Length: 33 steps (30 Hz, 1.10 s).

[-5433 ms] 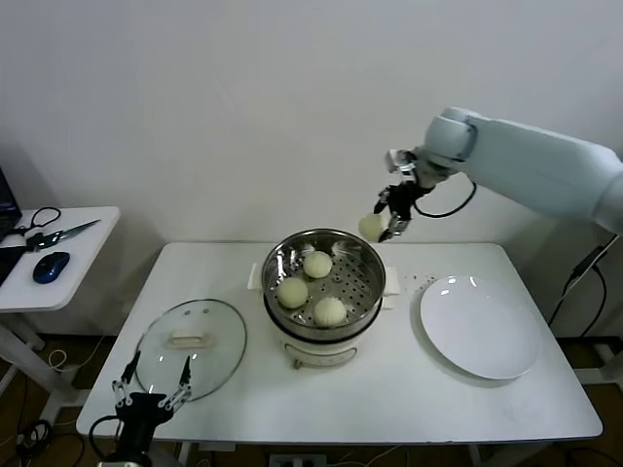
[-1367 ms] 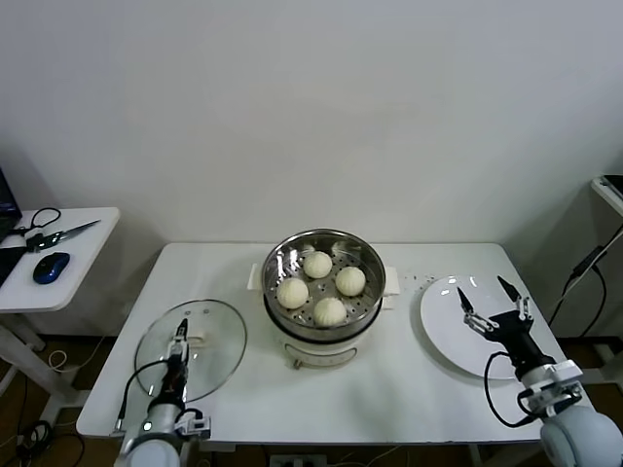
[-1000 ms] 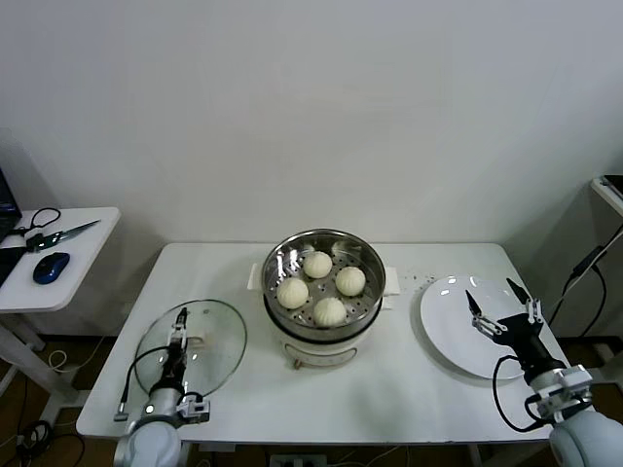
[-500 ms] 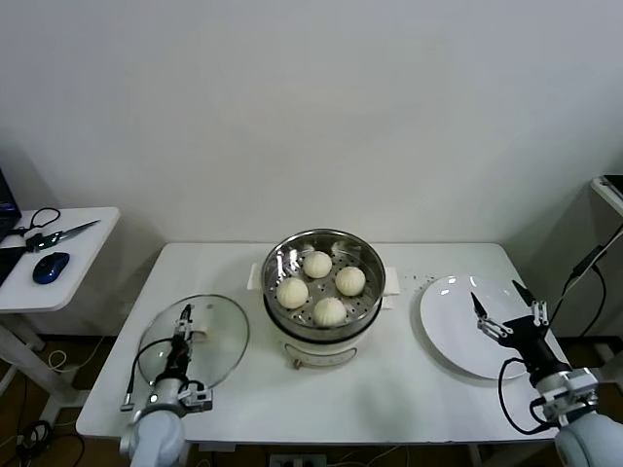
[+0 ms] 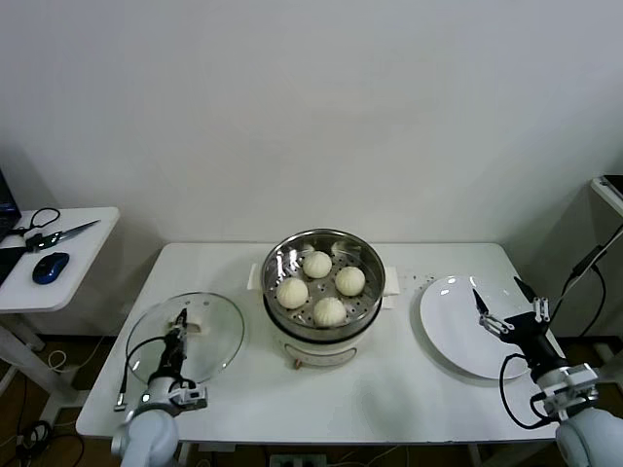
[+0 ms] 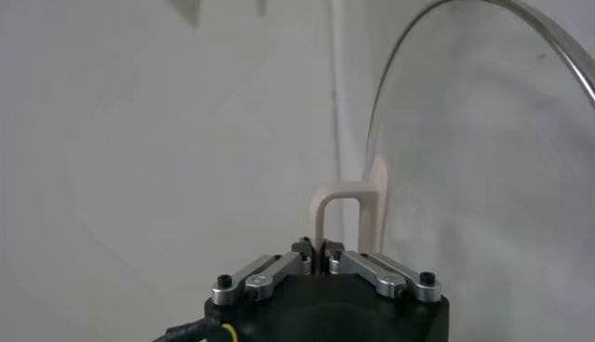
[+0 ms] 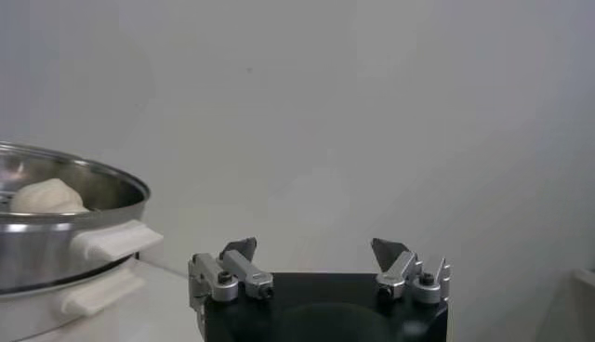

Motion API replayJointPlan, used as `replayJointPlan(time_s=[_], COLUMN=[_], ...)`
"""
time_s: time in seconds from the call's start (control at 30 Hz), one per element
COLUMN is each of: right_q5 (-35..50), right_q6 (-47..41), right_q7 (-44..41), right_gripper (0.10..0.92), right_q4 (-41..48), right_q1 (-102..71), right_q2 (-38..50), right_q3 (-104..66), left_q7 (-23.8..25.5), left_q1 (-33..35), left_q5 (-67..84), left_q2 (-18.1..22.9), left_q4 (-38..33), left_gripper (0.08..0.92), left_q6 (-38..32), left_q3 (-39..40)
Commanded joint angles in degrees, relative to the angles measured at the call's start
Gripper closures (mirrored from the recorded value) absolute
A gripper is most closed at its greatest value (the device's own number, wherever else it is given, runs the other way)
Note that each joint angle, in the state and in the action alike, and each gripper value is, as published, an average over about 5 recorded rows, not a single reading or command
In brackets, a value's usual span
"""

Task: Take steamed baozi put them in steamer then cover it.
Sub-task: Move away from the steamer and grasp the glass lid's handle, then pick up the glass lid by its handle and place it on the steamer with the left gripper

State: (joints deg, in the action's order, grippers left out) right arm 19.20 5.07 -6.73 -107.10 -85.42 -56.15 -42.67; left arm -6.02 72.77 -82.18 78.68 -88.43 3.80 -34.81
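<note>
Four steamed baozi (image 5: 320, 285) lie on the perforated tray inside the steamer (image 5: 275, 266) at the table's middle. One baozi (image 7: 45, 196) and the steamer (image 7: 56, 243) also show in the right wrist view. The cover (image 5: 209, 336), clear glass with a cream handle (image 6: 344, 200), is tilted up off the table at the front left. My left gripper (image 5: 178, 326) is shut on its handle, also seen in the left wrist view (image 6: 318, 246). My right gripper (image 5: 508, 304) is open and empty above the white plate (image 5: 458, 331) at the right.
A side table at the far left holds scissors (image 5: 56, 233) and a blue mouse (image 5: 51, 267). The steamer's side handles (image 5: 390, 284) stick out to the left and right. Bare table lies in front of the steamer.
My left gripper has closed on the cover's handle and tipped the cover up and leftward. My right arm, which earlier dropped the fourth baozi in, drew back over the plate.
</note>
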Motion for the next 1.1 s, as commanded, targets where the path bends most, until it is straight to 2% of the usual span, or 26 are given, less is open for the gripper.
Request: replayJointPlan(time_s=[0.03,0.33,0.53,0.73,0.87,0.97,1.1], right_q5=[-0.03,-0.08,-1.05,-2.03,-2.56,-2.75,-3.0], right_q6=[-0.04,-0.11,-0.22,-0.33,-0.31,-0.32,-0.32], right_q7=[-0.02,0.1,0.3,0.45,0.47,0.45,0.51], right_gripper=[0.203,0.203,0.203,0.203,0.203,0.203,0.203], right_q4=[0.92,2.99,4.78,6.54,7.63,8.24,8.93], right_q1=[1.65,3.91,6.15,8.34,9.77,10.5,11.15], right_q2=[0.46,1.19,1.68,1.79,1.66,1.64,1.63], right_q3=[0.58,1.44,3.32,5.63,6.89,7.38,7.7], left_q7=[1.09,1.67,1.66,2.04,7.79,14.27,21.58], left_q1=[7.49,17.25,17.69,9.87,0.54,-7.18,-14.76], left_q5=[6.72,8.82,9.5,14.08,12.41,10.16,6.74], left_q2=[-3.81,-9.2,-14.72,-22.89,-26.49,-25.34,-20.82], left_q4=[-16.11,-33.22,-39.01,-38.95,-38.76,-38.1,-36.2], left_gripper=[0.858,0.858,0.858,0.858,0.858,0.858,0.858], left_q6=[2.71,13.92,21.59,29.22,34.98,38.64,41.02], left_q3=[-0.72,-1.01,2.31,13.02,24.72,32.19,38.44])
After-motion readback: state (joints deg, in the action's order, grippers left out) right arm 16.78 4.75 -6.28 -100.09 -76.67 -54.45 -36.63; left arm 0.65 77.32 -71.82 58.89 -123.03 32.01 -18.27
